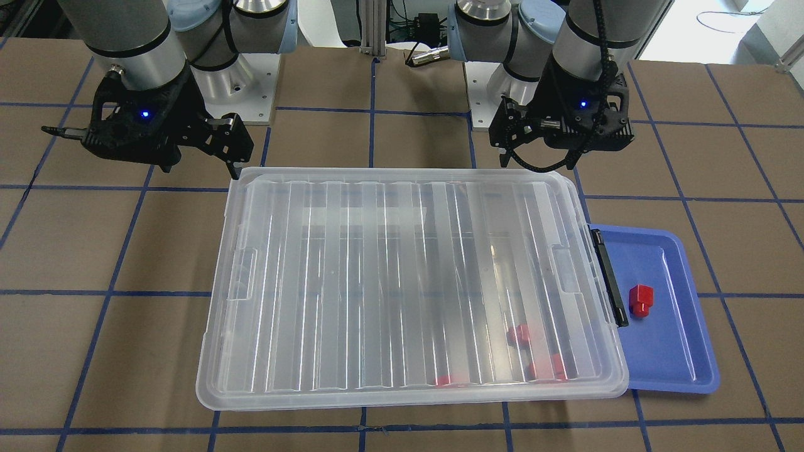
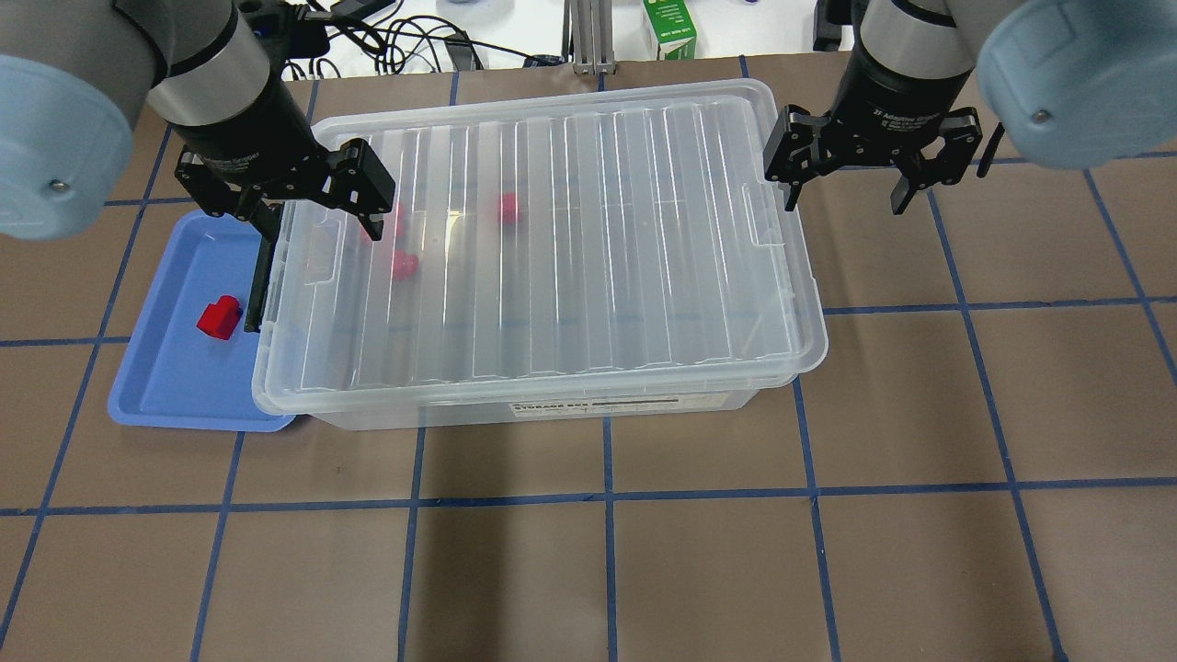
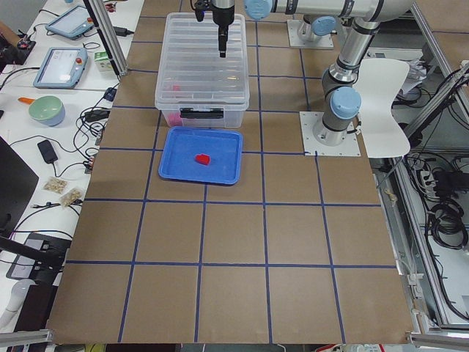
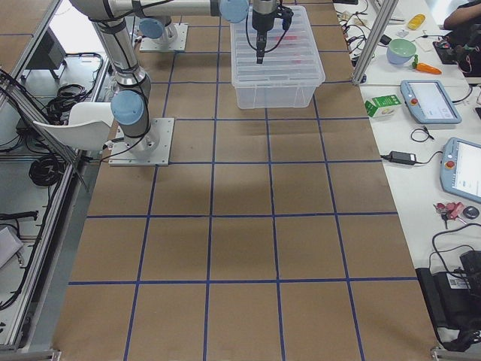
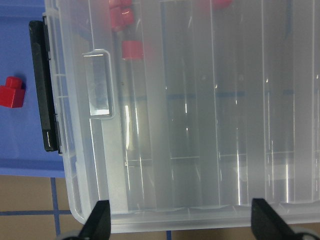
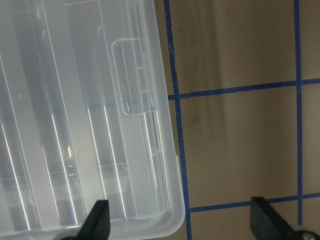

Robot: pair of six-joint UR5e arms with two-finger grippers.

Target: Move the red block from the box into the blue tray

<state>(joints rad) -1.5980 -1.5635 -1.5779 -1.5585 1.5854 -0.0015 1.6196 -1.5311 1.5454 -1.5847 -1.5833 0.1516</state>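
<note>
A brown, blue-taped tabletop (image 2: 736,552) is carrying a large lidded clear plastic bin (image 2: 598,230). A small red plastic block (image 2: 219,318) is lying in the shallow blue plastic tray (image 2: 156,386), apart from the left fingers (image 2: 372,188), which are hanging spread over the bin's tray-side end. The right fingers (image 2: 789,165) are hanging spread over its opposite edge.

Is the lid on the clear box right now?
On. The ribbed lid covers the whole box; red blocks show blurred through it.

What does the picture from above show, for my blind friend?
A lidded clear box holds blurry red blocks. One red block lies in the blue tray beside it. The left gripper and right gripper hover open at the box's ends.
</note>
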